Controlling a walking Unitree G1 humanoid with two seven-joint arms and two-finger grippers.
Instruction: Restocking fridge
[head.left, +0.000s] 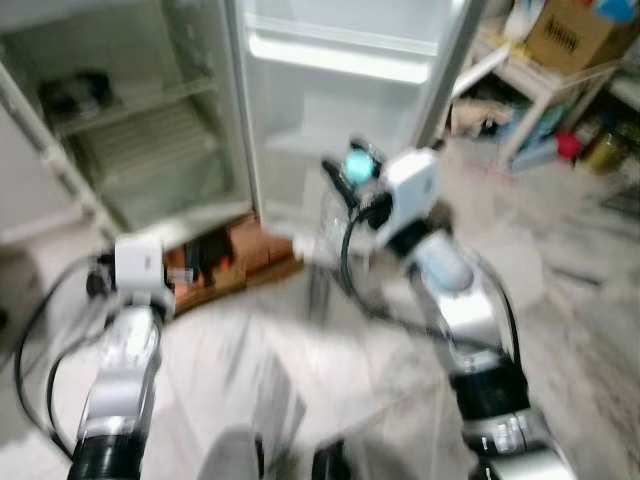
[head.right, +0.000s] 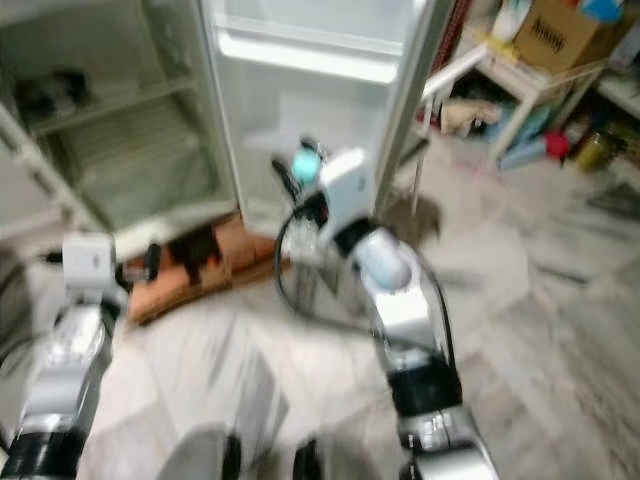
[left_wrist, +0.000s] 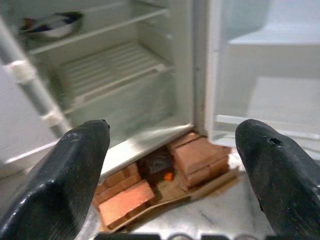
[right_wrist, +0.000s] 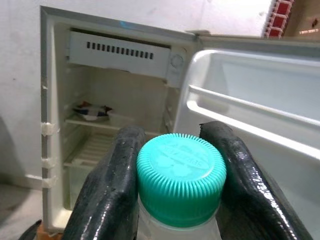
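The right gripper (right_wrist: 180, 195) pinches the clear bottle (right_wrist: 179, 227) just under its teal cap (right_wrist: 180, 177), a good spot since the sides look slippery and bendy, while the left gripper (left_wrist: 175, 165) is spread wide with nothing in it.

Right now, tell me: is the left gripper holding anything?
No. The left gripper is open, with only the bricks under the fridge seen between its fingers.

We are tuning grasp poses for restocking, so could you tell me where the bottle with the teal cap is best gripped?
Just under the cap, from the two sides. The right gripper already holds the bottle so: one black finger on either side of the neck below the ribbed teal cap. The wider cap overhangs the fingers, which should keep the upright bottle from slipping down.
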